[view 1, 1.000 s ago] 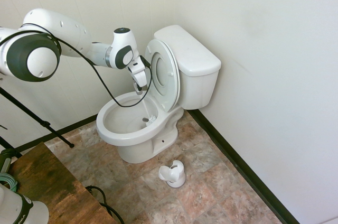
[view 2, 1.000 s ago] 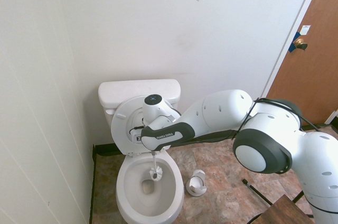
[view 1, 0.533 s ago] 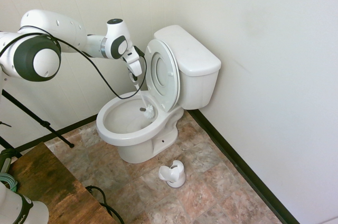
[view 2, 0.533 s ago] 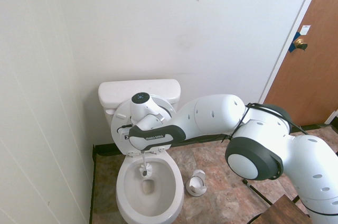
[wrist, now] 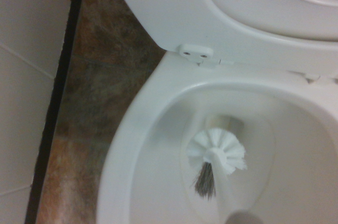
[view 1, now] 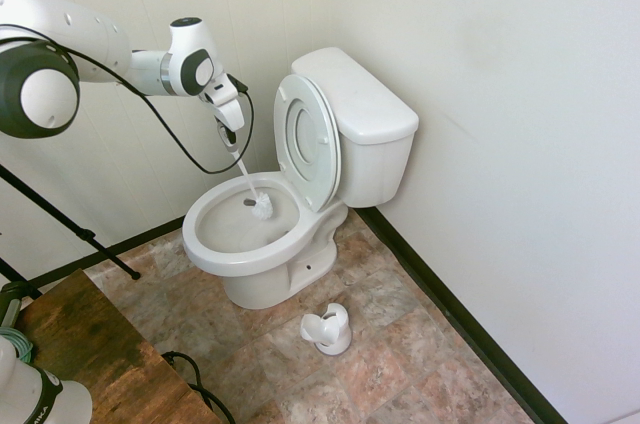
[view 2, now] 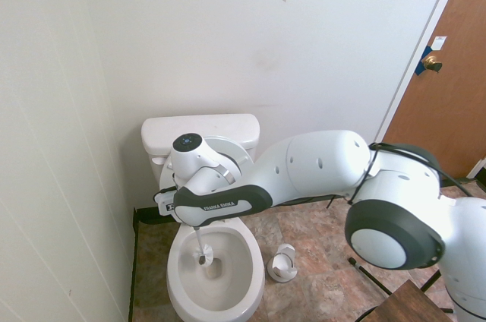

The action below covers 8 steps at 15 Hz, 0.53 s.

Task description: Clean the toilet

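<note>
The white toilet point(view 1: 215, 254) stands in the corner, with its seat and lid point(view 1: 305, 139) raised against the tank point(view 1: 360, 104). My gripper point(view 1: 230, 136) hangs above the wall side of the bowl, shut on the thin handle of a white toilet brush. The brush head point(view 1: 260, 208) is down inside the bowl near its back wall. From the other side, the gripper point(view 2: 196, 225) sits over the bowl rim point(view 2: 178, 292) with the brush head point(view 2: 205, 259) low in the bowl. The wrist view shows the bristle head point(wrist: 217, 152) close to the drain inside the bowl point(wrist: 132, 145).
A small white brush holder point(view 1: 328, 329) stands on the tile floor beside the toilet's base, also visible as the holder point(view 2: 283, 263). A wooden table point(view 1: 90, 344) sits at the near left. Walls close in behind and beside the toilet; a brown door point(view 2: 448, 94) is at the far right.
The arm swung away from the raised seat toward the side wall. It carried the brush head across the bowl from the seat side to the wall side. The grip stayed shut.
</note>
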### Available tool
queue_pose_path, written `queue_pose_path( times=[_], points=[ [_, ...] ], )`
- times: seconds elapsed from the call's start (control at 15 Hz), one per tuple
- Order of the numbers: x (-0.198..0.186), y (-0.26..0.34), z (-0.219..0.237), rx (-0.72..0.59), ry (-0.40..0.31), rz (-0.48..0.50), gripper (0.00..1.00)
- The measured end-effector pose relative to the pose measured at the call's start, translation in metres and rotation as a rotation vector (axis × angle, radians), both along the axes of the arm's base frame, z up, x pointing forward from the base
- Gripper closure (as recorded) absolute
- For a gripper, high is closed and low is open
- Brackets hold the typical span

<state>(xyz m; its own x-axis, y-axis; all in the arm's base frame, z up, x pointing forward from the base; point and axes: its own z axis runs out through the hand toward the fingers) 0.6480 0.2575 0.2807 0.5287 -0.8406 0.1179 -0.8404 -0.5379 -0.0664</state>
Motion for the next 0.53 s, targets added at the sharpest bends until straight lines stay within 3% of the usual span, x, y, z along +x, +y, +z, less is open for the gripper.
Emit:
queue_pose_path(
  times=[0.27, 0.53],
  points=[
    [-0.042, -0.027, 0.069, 0.014, -0.003, -0.010, 1.00],
    [-0.069, -0.105, 0.128, 0.029, -0.013, -0.065, 1.00]
  ],
)
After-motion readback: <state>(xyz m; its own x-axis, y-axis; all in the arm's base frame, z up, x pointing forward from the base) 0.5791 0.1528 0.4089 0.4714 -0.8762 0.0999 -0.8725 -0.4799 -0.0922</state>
